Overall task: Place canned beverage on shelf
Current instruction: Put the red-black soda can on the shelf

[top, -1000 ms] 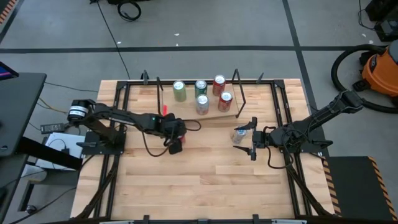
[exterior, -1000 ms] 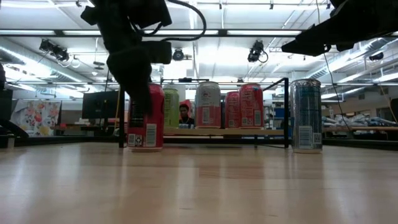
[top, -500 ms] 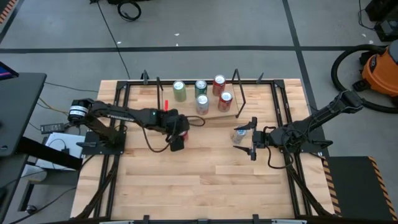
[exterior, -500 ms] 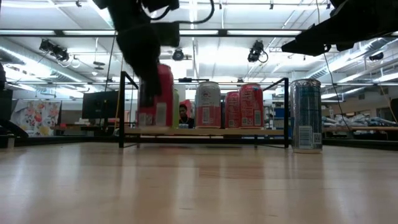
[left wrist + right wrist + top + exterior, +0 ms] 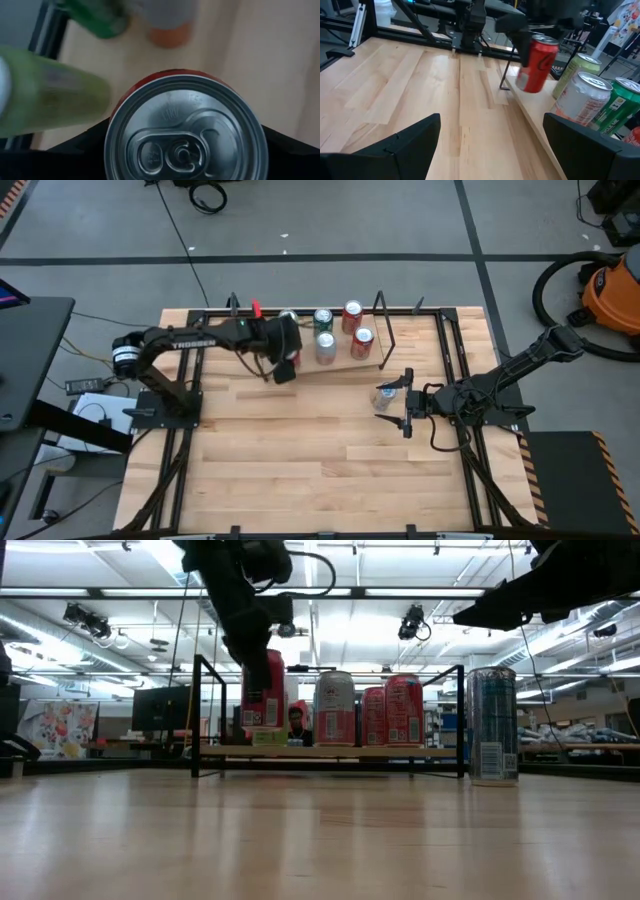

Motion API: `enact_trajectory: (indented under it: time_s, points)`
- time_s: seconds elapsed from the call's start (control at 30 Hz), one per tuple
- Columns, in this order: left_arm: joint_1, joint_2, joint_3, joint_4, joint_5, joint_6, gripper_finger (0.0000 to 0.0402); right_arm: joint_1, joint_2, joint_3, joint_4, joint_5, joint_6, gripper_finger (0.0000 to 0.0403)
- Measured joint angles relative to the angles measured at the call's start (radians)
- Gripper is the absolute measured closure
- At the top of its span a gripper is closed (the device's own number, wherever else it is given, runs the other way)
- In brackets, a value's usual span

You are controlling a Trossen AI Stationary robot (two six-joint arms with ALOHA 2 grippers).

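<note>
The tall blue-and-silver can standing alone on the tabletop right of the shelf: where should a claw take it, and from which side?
Grip the tall blue-and-silver can around its mid-body, level, from the open right side. It stands upright, and the open right claw already hovers higher than its top.

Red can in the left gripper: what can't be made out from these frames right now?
- Whether the red can touches the shelf: in the low view its base looks raised, but a label behind hides the gap.
- Left gripper finger contact: high view, the wrist covers the can; left wrist view, the can top fills the frame.
- Green can: blurred in the left wrist view.
- Right gripper waits higher than a silver can.
</note>
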Motion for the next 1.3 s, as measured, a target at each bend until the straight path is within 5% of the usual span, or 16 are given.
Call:
enact_trajectory:
  time_s: [0.27,0.77,1.3]
  points:
    - [0.093,0.010,-0.031,0.014,0.001,-0.112,0.0084,0.000,0.000,0.000,0.000,0.000,-0.005,0.0039]
    - [0.034,0.049,-0.037,0.068,-0.104,-0.378,0.0083,0.000,0.000,0.000,0.016,0.000,-0.006,0.0039]
    - [0.028,0.074,-0.035,0.081,-0.082,-0.380,0.0079,0.000,0.000,0.000,0.013,-0.001,-0.009,0.0039]
